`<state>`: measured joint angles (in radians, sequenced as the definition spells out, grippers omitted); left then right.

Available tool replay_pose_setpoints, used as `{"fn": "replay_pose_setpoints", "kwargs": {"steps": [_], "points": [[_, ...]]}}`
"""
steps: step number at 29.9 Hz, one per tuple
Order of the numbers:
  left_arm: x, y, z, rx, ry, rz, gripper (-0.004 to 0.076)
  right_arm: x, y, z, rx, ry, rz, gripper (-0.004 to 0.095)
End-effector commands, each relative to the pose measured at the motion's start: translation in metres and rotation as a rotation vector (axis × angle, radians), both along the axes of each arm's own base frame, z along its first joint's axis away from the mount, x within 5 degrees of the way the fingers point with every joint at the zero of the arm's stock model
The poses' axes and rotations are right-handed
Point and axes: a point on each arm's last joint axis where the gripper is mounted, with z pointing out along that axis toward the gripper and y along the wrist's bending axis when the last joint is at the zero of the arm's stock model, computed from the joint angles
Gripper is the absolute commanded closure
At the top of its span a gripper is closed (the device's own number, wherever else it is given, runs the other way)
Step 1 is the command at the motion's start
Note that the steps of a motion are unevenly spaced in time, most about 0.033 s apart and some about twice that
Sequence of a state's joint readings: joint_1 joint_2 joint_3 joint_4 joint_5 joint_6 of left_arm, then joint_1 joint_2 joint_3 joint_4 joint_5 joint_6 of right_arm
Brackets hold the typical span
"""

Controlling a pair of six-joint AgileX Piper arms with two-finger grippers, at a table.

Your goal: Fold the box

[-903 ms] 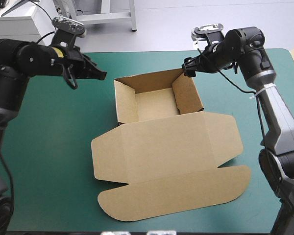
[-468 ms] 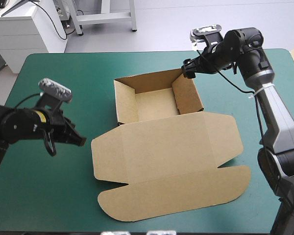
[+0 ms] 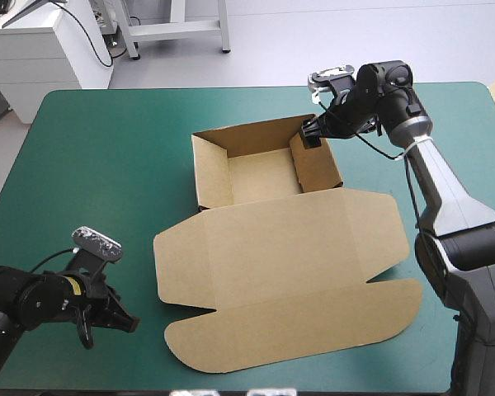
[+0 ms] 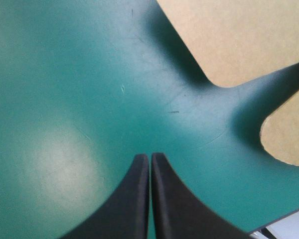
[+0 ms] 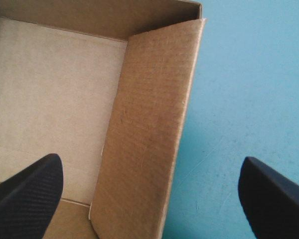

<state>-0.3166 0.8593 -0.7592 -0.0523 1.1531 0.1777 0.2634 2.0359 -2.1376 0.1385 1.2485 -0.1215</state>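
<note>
The bench (image 3: pixel 107 165), under its teal-green cover, is carrying the box (image 3: pixel 280 247) right at its middle. The box is sitting half made: an open tray (image 3: pixel 264 177) with its walls up on the far side, and the lid (image 3: pixel 289 280) lying flat on the near side, rounded flaps spread out.

This looks like light, stiff corrugated board. It should be bending readily only along its creases, and it may be sliding on the cover if pushed sideways. I'd judge the free top edge of a wall, or the lid's near edge, to be the place to pinch it.

The right gripper (image 3: pixel 309 134) is hanging over the box's far right corner, looking down along the tray's right-hand wall (image 5: pixel 149 124). Its fingers (image 5: pixel 30 194) are standing wide apart, one over the tray's floor and one over the cover outside, straddling the wall and gripping nothing.

The left gripper (image 3: pixel 120 322) is sitting low, well off the box's near left flap. Its fingers (image 4: pixel 134 199) are pressed together in a point, empty, with the lid's rounded flaps ahead and clear of them.
</note>
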Motion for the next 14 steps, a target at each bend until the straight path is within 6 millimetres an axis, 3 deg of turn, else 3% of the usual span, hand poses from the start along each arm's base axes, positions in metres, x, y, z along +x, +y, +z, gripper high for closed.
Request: {"fn": "replay_pose_setpoints", "kwargs": {"steps": [1,10,12,14], "points": [[-0.002,-0.001,0.000,-0.038,-0.056,0.017,0.0731,-0.002,0.000,0.012,0.010,-0.039,0.011,0.0032],[-0.004,0.000,-0.003,-0.040,-0.061,0.018,0.0731,0.017,0.005,-0.031,-0.012,0.050,0.008,0.0064],[-0.004,0.000,-0.003,-0.040,-0.061,0.018,0.0731,0.019,0.005,-0.034,-0.012,0.055,0.006,0.0163],[-0.004,0.000,-0.003,-0.040,-0.061,0.018,0.0731,0.019,0.005,-0.035,-0.012,0.055,0.006,0.0327]]}}
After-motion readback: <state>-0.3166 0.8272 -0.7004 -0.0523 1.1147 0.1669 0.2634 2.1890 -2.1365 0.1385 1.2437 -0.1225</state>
